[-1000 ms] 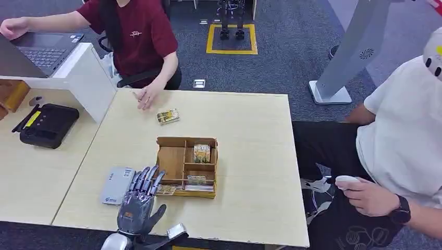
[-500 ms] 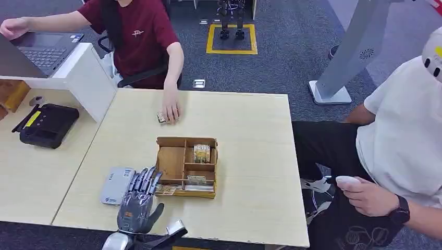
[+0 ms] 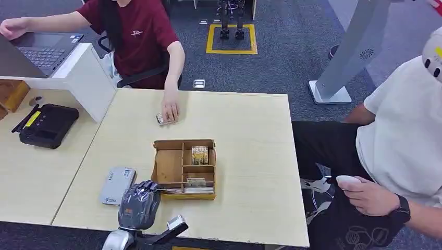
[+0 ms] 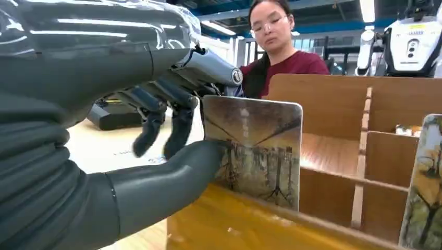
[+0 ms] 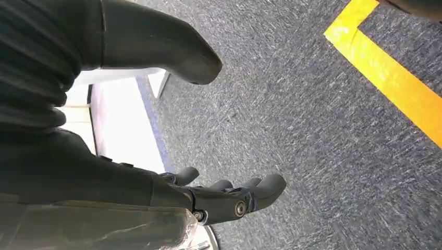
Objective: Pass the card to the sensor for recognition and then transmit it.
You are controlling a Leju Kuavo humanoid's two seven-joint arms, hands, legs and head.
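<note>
A second ago the left hand (image 3: 138, 204) lay flat with fingers stretched toward the wooden organiser box (image 3: 184, 167); now those fingers are curled in at the box's near-left corner, and the box itself has slid a little toward 9 o'clock and turned slightly. The left wrist view shows why: the thick grey thumb (image 4: 172, 174) presses the face of a card (image 4: 254, 151) while the dark fingers (image 4: 161, 127) bend in behind it, so the card is pinched upright at the box's front edge. By my reading the grasp is just made, and lifting the card out comes next, then the pass over the card reader (image 3: 117, 185), which lies flat on the table at 9 o'clock of the box, just beside the hand.

The right hand (image 5: 219, 195) hangs over grey carpet, fingers loosely apart, holding nothing.

The card is thin, stiff and glossy, with rounded corners and a brownish printed picture. The box is plain light wood with thin dividers; other cards (image 3: 199, 154) stand in its compartments. The reader is a smooth, pale grey slab with rounded corners. The table (image 3: 250, 130) has a matt, pale wood-grain top. At 12 o'clock a person's hand (image 3: 170, 110) rests on another card lying there.
</note>
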